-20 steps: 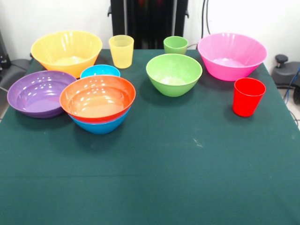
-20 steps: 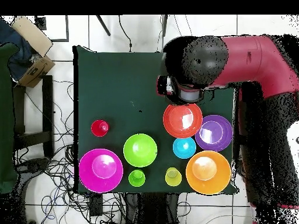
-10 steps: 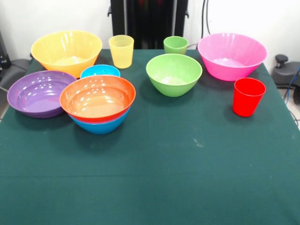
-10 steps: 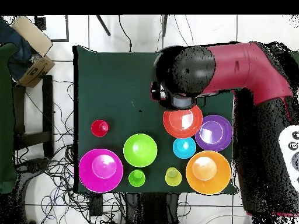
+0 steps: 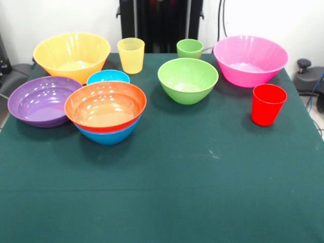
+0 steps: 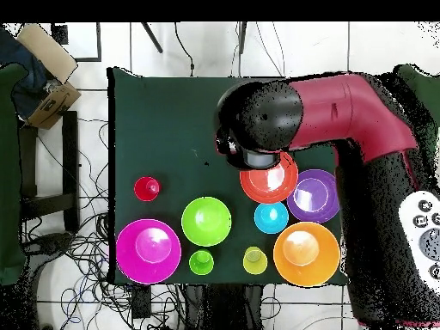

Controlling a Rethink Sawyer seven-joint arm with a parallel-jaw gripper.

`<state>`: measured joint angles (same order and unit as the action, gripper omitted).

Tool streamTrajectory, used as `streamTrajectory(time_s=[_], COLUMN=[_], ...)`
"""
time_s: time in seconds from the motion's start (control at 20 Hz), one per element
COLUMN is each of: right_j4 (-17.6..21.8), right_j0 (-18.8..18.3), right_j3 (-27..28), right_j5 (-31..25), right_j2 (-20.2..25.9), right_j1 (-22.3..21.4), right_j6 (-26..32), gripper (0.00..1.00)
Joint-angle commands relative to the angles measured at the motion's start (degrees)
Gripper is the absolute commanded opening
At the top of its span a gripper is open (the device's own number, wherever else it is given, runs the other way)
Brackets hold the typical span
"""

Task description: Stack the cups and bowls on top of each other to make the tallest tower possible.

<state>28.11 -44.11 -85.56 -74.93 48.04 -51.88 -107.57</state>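
Currently, the glossy red-orange plastic bowl (image 5: 105,106) is nested in the big blue plastic bowl (image 5: 108,135) at the table's nine o'clock in the front view. Light, stiff and slippery, it should be pinched at the rim. The gripper's fingers cannot be made out.

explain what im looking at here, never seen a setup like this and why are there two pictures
Both pictures show one table under a green cloth at one moment. One camera faces it from across; the other looks straight down. The big red and black shape in the overhead view is a robot arm; its gripper is hidden beneath it, and nothing is visibly held. On the cloth stand plastic bowls: yellow-orange bowl, pink bowl, purple bowl, green bowl, small blue bowl, and a red-orange bowl nested in a big blue bowl. Three cups stand apart: yellow cup, green cup, red cup.
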Motion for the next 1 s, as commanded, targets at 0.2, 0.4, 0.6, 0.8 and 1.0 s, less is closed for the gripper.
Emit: streamTrajectory(time_s=[0.2, 0.4, 0.6, 0.8, 1.0], right_j4=[3.51, 3.83, 3.88, 3.79, 3.57], right_j0=[2.82, 2.67, 2.74, 3.1, 3.15], right_j3=[-6.91, -8.19, -8.24, -7.65, -7.6], right_j5=[6.07, 8.5, 9.39, 9.54, 9.64], right_j2=[-1.58, -1.96, -2.45, -2.79, -2.85], right_j1=[3.79, 4.32, 5.02, 5.24, 5.22], right_j6=[6.64, 5.77, 5.99, 6.02, 6.1], gripper=[1.0, 1.0, 1.0, 1.0, 1.0])
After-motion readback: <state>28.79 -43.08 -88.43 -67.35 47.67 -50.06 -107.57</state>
